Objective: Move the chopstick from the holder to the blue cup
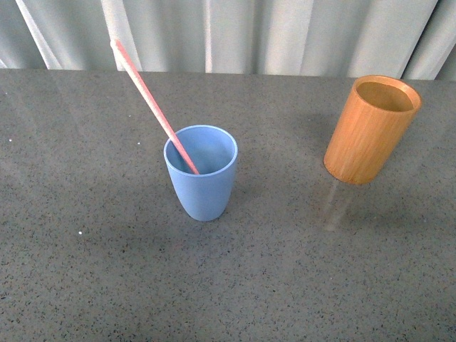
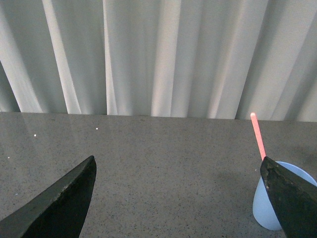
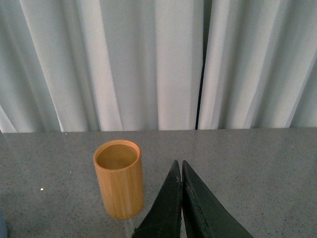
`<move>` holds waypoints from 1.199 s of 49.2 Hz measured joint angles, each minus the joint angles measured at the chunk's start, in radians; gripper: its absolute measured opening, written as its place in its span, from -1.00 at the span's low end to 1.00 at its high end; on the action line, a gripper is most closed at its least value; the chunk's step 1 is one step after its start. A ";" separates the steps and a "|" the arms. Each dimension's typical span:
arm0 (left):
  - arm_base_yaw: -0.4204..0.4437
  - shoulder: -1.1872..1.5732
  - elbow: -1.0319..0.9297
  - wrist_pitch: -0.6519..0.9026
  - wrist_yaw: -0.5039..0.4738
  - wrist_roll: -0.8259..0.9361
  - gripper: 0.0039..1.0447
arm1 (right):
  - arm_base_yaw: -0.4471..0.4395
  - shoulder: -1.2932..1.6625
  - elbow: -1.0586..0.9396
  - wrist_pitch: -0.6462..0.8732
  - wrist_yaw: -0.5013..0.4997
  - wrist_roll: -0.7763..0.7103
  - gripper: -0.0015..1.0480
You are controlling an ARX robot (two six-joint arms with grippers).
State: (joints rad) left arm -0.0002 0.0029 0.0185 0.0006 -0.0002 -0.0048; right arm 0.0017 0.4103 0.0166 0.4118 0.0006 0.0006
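Item one, the chopstick (image 1: pixel 153 105): pale pink, long and thin. I log it standing in the blue cup (image 1: pixel 201 173), lower end down inside, shaft leaning over the rim on the robot's left and rising toward the curtain (image 1: pixel 285 32). In the left wrist view its top (image 2: pixel 257 135) shows above the cup's rim (image 2: pixel 297 171). Nothing is gripping it.

Item two, the blue cup: light blue tumbler, upright on the grey speckled tabletop (image 1: pixel 85 271), near the middle of the front view.

Item three, the holder (image 1: pixel 372 128): orange-brown wooden cylinder, upright, well apart from the cup on the robot's right. From what I can see down its mouth in the right wrist view (image 3: pixel 119 178), it looks empty.

Item four, the left gripper (image 2: pixel 181 198): jaws spread wide, nothing between them, the cup just behind the tip nearest it. Neither arm appears in the front view, so I take both to be clear of the cups.

Item five, the right gripper (image 3: pixel 181 198): jaws pressed together with no gap, holding nothing, the holder standing beyond and to one side.

Status, my judgement: the transfer reads as done, chopstick delivered and released. The step in hand looks like withdrawal. The next move calls only for keeping both arms away from the leaning stick, since a nudge could tip the light cup, and parking them.
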 joint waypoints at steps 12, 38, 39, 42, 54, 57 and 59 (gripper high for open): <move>0.000 0.000 0.000 0.000 0.000 0.000 0.87 | 0.000 -0.106 0.000 -0.105 0.000 0.000 -0.98; 0.000 0.000 0.000 0.000 0.000 0.000 0.87 | 0.000 -0.341 0.000 -0.372 0.000 0.000 -0.98; 0.000 0.000 0.000 0.000 0.000 0.000 0.87 | 0.000 -0.353 0.000 -0.387 0.000 0.000 -0.98; 0.000 0.000 0.000 0.000 0.000 0.000 0.87 | 0.000 -0.393 0.001 -0.405 0.001 0.000 -0.98; 0.000 -0.001 0.000 0.000 0.000 0.000 0.87 | 0.000 -0.406 0.001 -0.410 0.000 0.000 -0.66; 0.000 -0.001 0.000 0.000 0.000 0.000 0.87 | 0.000 -0.406 0.001 -0.410 0.001 0.000 -0.36; 0.000 -0.001 0.000 0.000 0.000 0.000 0.87 | 0.000 -0.406 0.001 -0.410 0.001 0.000 -0.19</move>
State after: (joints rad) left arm -0.0002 0.0021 0.0185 0.0006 0.0002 -0.0048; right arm 0.0017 0.0044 0.0174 0.0021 0.0013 0.0006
